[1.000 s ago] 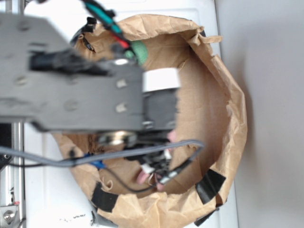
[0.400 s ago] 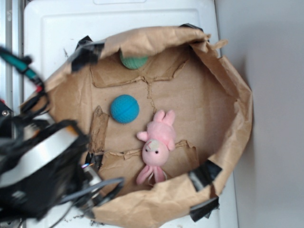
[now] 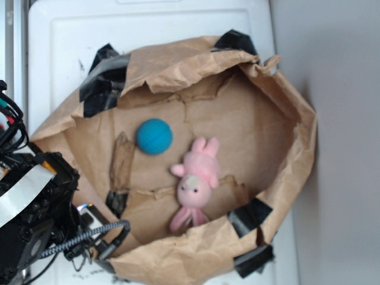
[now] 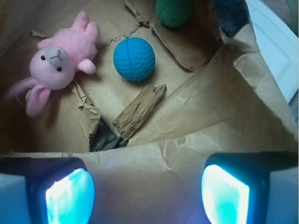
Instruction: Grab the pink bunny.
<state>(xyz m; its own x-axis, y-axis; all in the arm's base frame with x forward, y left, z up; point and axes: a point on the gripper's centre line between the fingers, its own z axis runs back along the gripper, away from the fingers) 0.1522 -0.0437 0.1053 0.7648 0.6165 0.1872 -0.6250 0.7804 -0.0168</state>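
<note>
here the pink bunny [image 3: 195, 181] [image 4: 58, 58] lies in the paper bag [image 3: 285, 119] [image 4: 196, 135], blue ball [image 3: 154, 136] [image 4: 134, 59] at its ten o'clock; the gripper [image 4: 147, 189] jaws stand spread, empty, over the bag's edge.

Bright, even daylight fills the exterior view; the white tabletop [image 3: 71, 35] is almost washed out. The crumpled paper bag [image 3: 297, 148] throws a soft shadow onto the grey surface at the right. That view is slightly soft all over. In the wrist view the light is dimmer and warmer, the claw [image 4: 147, 193] fingertips [image 4: 70, 196] are blurred and glow turquoise, and the blue ball [image 4: 134, 59] casts a faint shadow.
</note>
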